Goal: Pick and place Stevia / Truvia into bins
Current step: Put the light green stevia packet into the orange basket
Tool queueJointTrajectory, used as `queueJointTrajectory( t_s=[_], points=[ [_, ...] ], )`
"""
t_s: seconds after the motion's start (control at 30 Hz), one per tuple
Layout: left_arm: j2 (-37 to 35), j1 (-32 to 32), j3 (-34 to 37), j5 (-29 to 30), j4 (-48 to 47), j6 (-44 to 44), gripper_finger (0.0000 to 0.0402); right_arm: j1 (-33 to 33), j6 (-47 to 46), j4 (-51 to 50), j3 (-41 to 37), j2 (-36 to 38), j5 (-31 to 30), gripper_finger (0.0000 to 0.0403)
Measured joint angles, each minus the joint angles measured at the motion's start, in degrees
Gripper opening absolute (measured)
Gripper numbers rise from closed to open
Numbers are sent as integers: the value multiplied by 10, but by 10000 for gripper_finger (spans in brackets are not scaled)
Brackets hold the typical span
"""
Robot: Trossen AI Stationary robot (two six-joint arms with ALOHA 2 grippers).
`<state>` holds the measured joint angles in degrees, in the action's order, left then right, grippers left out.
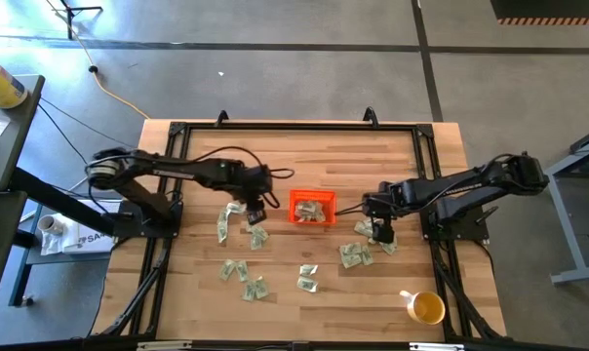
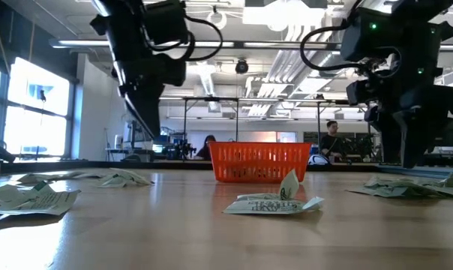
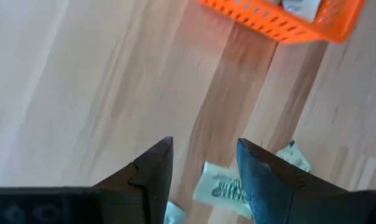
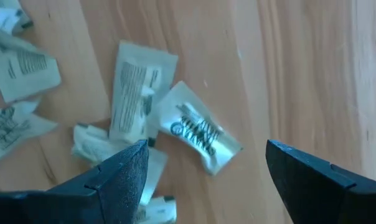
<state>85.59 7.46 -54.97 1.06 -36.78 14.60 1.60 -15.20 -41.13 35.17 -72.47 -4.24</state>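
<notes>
At bench [image 1: 304, 166] centre: orange bin [image 1: 312, 208] as drop target, Stevia / Truvia packets [image 1: 244, 278] strewn from 3 to 9 o'clock, left jaws [image 1: 253, 213] and right jaws [image 1: 382, 231] spread empty above them, ready for pickup.

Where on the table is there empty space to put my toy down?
The far strip of wood behind the orange bin is bare, and so is the near left corner of the table. It is crowded beside and in front of the bin, where the packets lie, and the yellow cup takes the near right corner.

L hand [image 1: 255, 209] fingers apart, empty; R hand [image 1: 381, 231] wide open, lowered.
</notes>
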Motion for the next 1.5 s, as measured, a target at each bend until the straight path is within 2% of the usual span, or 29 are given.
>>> queueJointTrajectory(
  t_s=[0.17,0.53,0.63,0.83,1.03,1.2,1.27,1.37,1.5],
  points=[
    [-26,0,32,13,6,36,211,-10,1,26,-12,-4,6,311],
    [-29,0,34,26,12,49,211,-16,-12,41,-16,-82,12,311],
    [-29,0,34,26,12,52,211,-16,-27,42,-16,-85,13,301],
    [-29,0,34,26,14,52,211,-16,-4,43,-3,-84,14,220],
    [-29,0,34,26,31,52,211,-26,5,45,-4,-84,36,108],
    [-29,0,34,26,32,52,211,-32,-13,-17,36,-85,49,17],
    [-29,0,34,26,33,52,211,-32,-10,-43,71,-85,33,8],
    [-29,0,34,26,33,52,211,-37,-10,-50,130,-85,10,17],
    [-29,0,34,25,32,52,211,-62,-14,52,193,-89,40,6]
  ],
)
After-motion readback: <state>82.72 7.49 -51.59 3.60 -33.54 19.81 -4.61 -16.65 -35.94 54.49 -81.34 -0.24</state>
